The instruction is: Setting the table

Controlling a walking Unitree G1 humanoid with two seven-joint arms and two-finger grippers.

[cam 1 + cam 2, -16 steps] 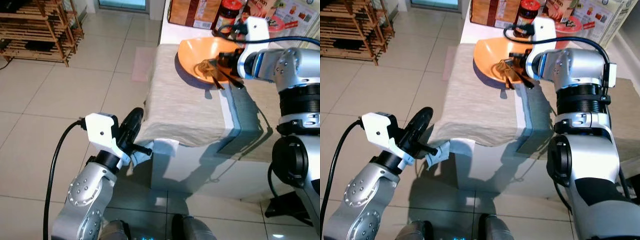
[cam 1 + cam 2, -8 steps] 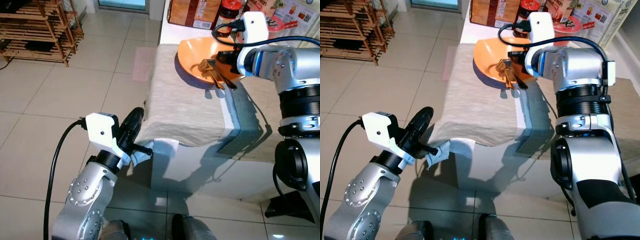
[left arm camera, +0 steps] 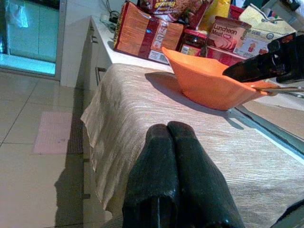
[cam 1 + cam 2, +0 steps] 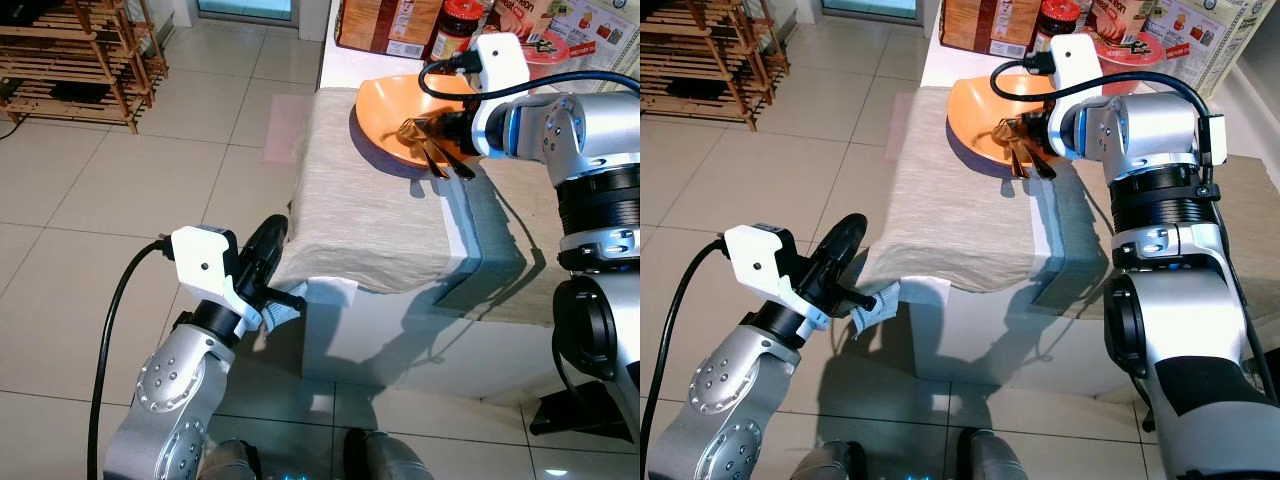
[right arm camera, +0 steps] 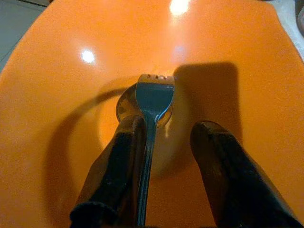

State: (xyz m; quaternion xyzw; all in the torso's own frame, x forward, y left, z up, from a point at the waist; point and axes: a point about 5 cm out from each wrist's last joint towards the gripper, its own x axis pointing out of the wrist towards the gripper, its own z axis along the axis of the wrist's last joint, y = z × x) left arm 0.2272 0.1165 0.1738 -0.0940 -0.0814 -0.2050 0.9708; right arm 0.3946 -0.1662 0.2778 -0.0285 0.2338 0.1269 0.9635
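Because the table is being set, the right gripper reaches into the orange bowl on the cloth-covered counter, its jaws apart around a fork lying on a spoon. Whether one finger touches the fork is hard to tell. The left gripper waits low by the counter's edge, jaws closed and empty.

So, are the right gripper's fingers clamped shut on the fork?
No. In the right wrist view the right gripper is open, the fork lying beside one finger over the orange bowl.
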